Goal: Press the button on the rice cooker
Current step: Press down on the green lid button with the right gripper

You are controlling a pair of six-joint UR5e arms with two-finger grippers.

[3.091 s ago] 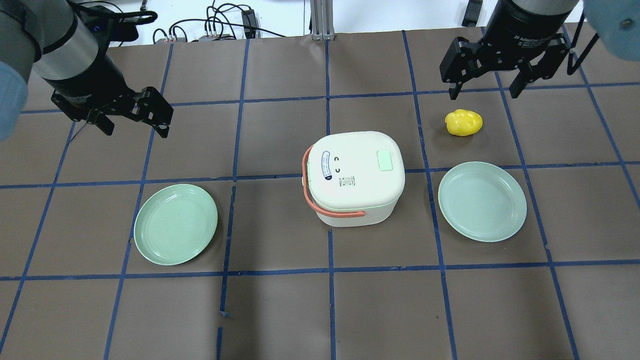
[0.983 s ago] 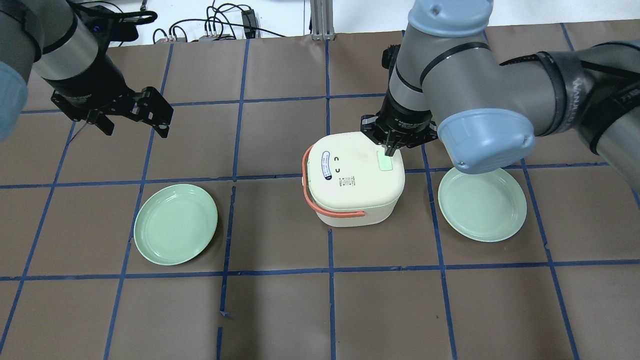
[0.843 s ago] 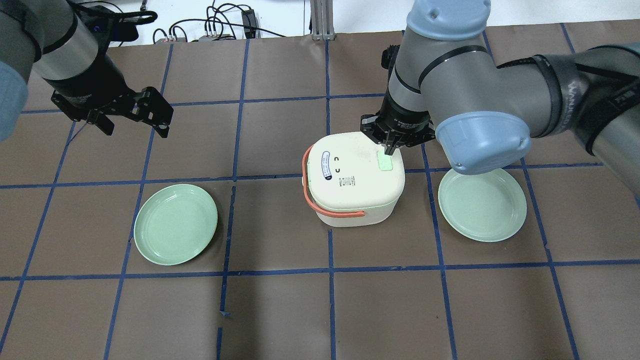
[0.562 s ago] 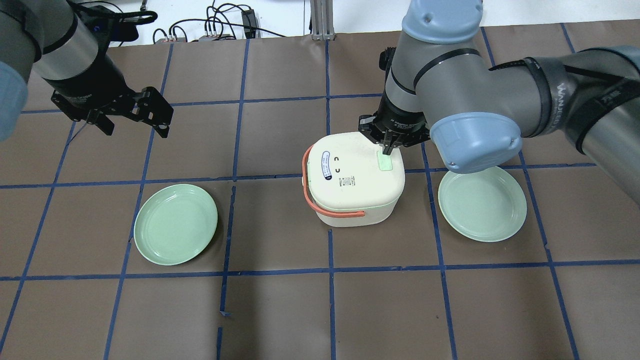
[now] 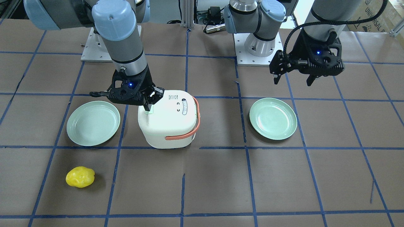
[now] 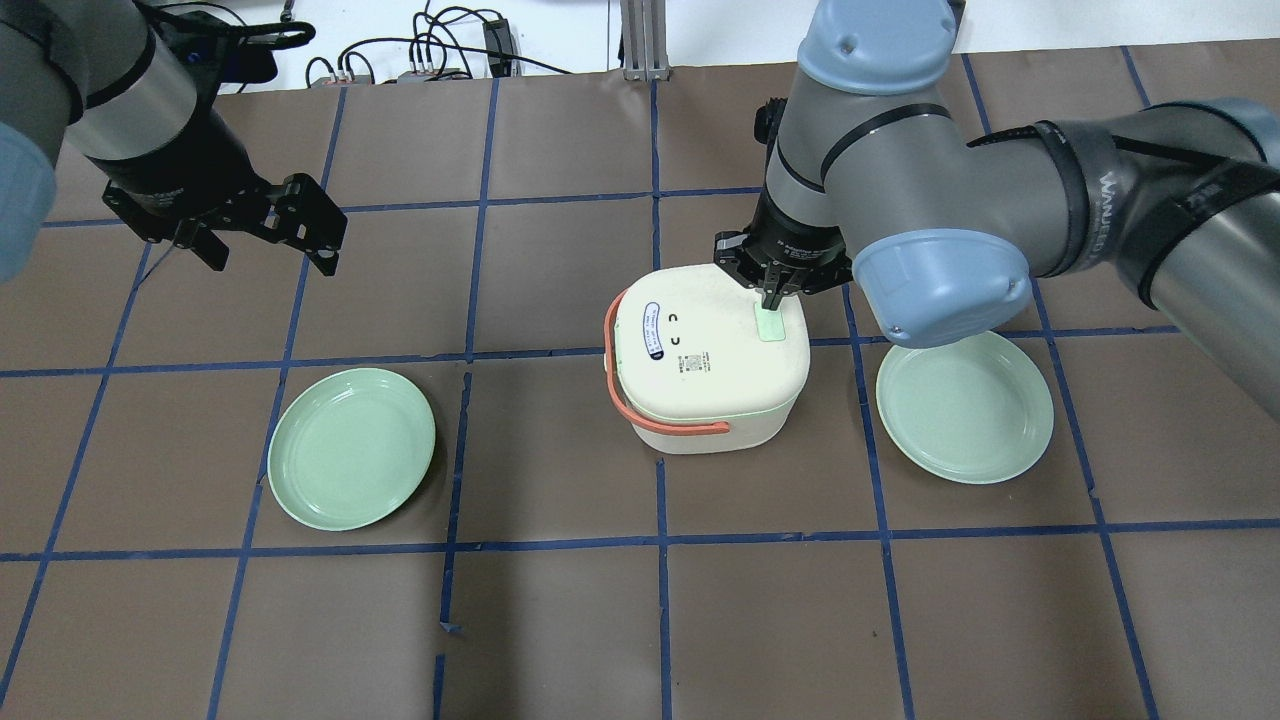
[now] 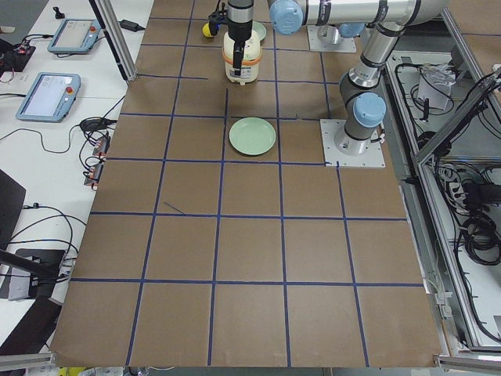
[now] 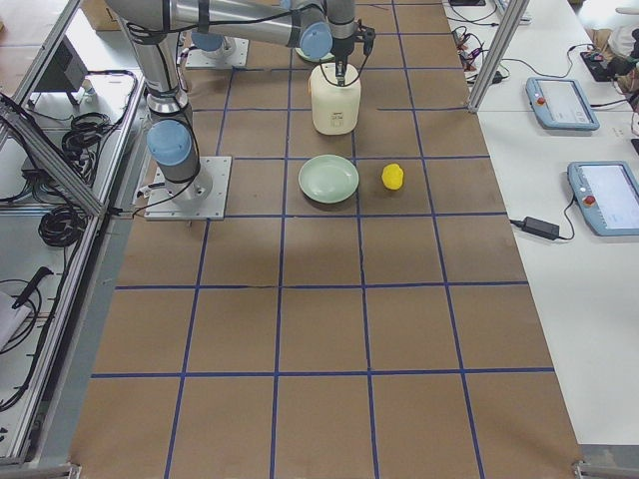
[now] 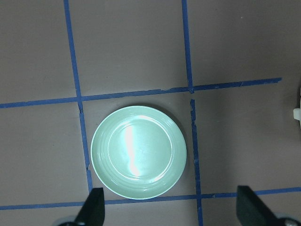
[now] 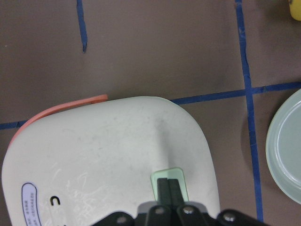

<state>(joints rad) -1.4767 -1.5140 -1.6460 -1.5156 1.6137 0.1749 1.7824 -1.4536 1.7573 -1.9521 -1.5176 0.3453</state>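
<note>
The cream rice cooker (image 6: 700, 370) with an orange handle stands mid-table; it also shows in the front view (image 5: 170, 123) and the right wrist view (image 10: 108, 155). Its pale green button (image 6: 770, 328) sits on the lid (image 10: 167, 173). My right gripper (image 6: 772, 298) is shut, and its joined fingertips (image 10: 169, 186) rest on the button, as the front view (image 5: 146, 108) also shows. My left gripper (image 6: 270, 255) is open and empty, held high over the table's left side, above a green plate (image 9: 138, 151).
Two green plates lie on either side of the cooker, one on the left (image 6: 350, 447) and one on the right (image 6: 965, 403). A yellow lumpy object (image 5: 80, 177) lies beyond the right plate, hidden under my right arm in the overhead view.
My right arm came from the back right over the cooker and shut its gripper. In the last second its tip has crept slightly left on the button. The left arm is still.
</note>
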